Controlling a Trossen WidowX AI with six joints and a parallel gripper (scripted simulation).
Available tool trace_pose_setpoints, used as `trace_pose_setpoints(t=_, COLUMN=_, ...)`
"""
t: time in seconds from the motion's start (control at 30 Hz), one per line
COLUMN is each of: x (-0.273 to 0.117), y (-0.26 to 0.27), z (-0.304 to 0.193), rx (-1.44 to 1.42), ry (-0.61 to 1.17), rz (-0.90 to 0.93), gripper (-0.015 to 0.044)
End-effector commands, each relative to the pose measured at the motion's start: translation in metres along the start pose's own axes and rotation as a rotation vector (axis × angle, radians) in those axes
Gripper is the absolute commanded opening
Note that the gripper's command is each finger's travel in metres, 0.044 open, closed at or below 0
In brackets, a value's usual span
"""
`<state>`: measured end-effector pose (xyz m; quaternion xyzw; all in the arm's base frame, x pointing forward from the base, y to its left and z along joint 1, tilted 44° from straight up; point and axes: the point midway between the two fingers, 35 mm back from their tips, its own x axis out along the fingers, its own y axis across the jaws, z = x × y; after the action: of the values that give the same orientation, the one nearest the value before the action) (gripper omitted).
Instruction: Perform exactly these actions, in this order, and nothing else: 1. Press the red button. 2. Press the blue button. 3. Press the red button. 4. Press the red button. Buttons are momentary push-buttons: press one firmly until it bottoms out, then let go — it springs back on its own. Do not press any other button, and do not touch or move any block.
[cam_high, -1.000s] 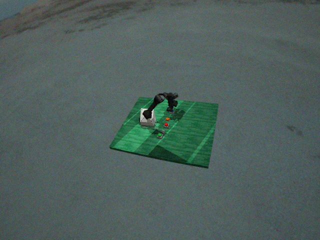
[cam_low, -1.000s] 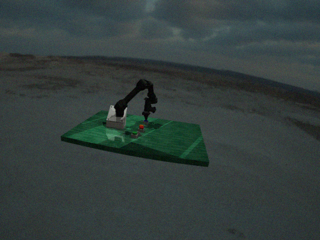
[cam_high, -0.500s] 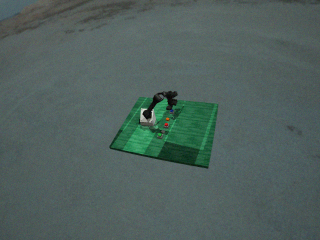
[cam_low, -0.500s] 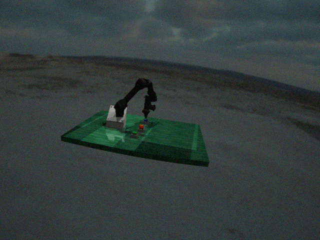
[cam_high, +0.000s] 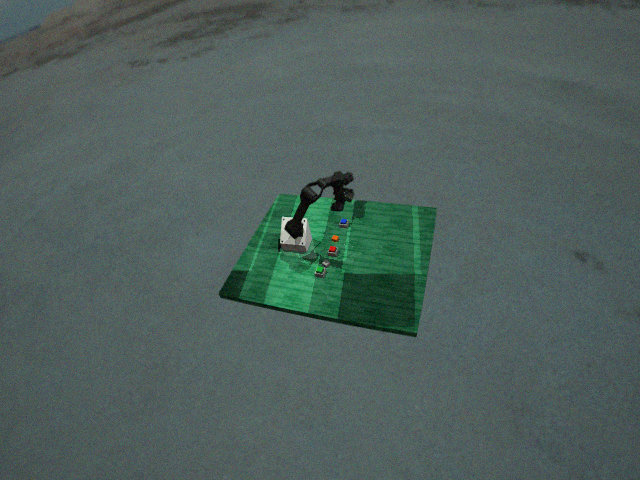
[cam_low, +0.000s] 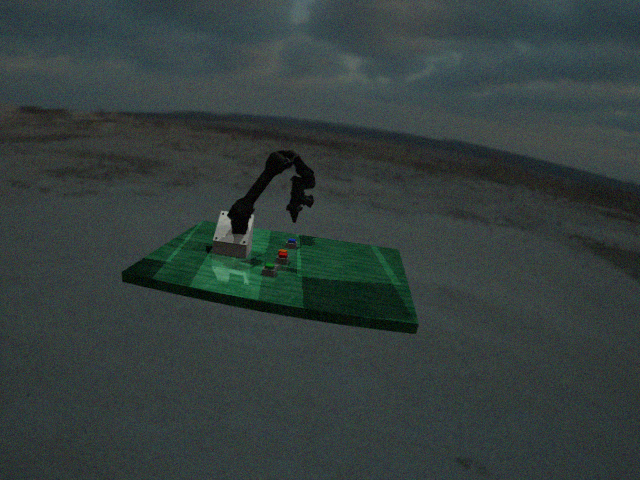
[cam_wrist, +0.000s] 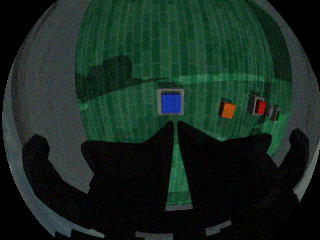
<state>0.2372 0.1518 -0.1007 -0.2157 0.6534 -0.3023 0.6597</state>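
1. Your gripper (cam_low: 294, 219) hangs above the blue button (cam_low: 292, 241), clear of it, fingers nearly together w/ nothing between.
2. Blue button (cam_wrist: 171, 103) sits just ahead of the fingertips in wrist view.
3. Red button (cam_high: 332, 250) is further down the row, past the orange block (cam_high: 334, 238).
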Motion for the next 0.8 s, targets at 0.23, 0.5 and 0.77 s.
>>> trace_pose_setpoints(t=0.23, x=-0.017, y=-0.123, z=0.023, rx=-0.001, ry=0.009, rz=0.008, gripper=0.002)
trace_pose_setpoints(t=0.5, x=-0.006, y=-0.227, z=0.002, rx=0.001, ry=0.012, rz=-0.014, gripper=0.002)
trace_pose_setpoints(t=0.77, x=-0.004, y=-0.235, z=-0.001, rx=0.002, ry=0.012, rz=-0.017, gripper=0.002)
